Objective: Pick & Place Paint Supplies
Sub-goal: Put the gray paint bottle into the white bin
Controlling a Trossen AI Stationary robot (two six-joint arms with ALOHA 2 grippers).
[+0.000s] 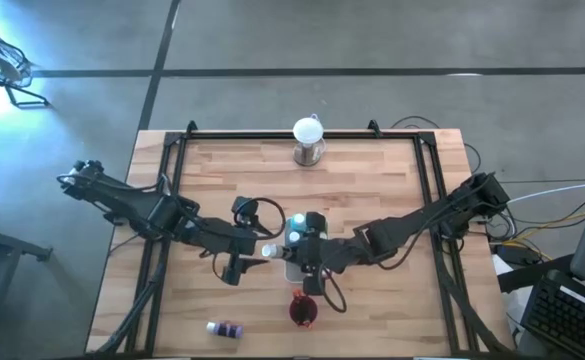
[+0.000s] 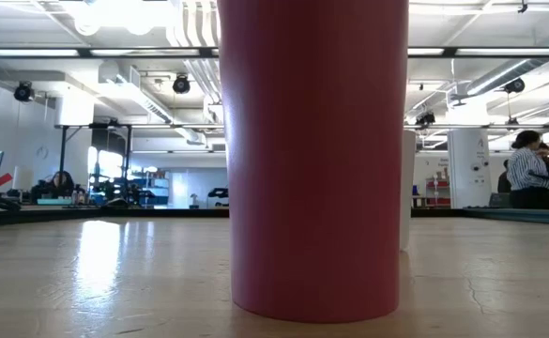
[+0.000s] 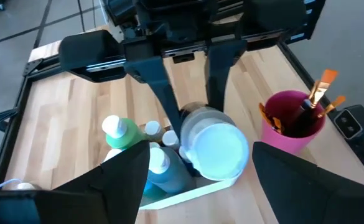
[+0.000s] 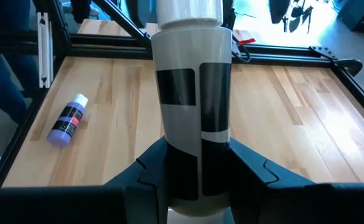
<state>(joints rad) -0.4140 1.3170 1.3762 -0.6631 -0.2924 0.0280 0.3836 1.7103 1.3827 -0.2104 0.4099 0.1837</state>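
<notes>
Meanwhile right gripper (image 4: pixel 197 180) clamps a white bottle (image 4: pixel 191 93) over the tray (image 3: pixel 188 194) (left gripper (image 3: pixel 197 168) gapes, empty, alongside).

Both arms are dark, near-black, built of slim jointed links that thicken into blocky housings at the joints. Black cables loop loosely off the left arm (image 1: pixel 162 215) near its wrist at centre frame in the high view, and another cable curls under the right arm (image 1: pixel 422 222). The left end effector (image 3: pixel 194 171) has two broad, matte black fingers (image 3: pixel 122 177) with angular, faceted faces. The right end effector (image 4: pixel 194 171) shows the same dark, wedge-shaped fingers (image 4: pixel 147 171), set on a black crossbar.
</notes>
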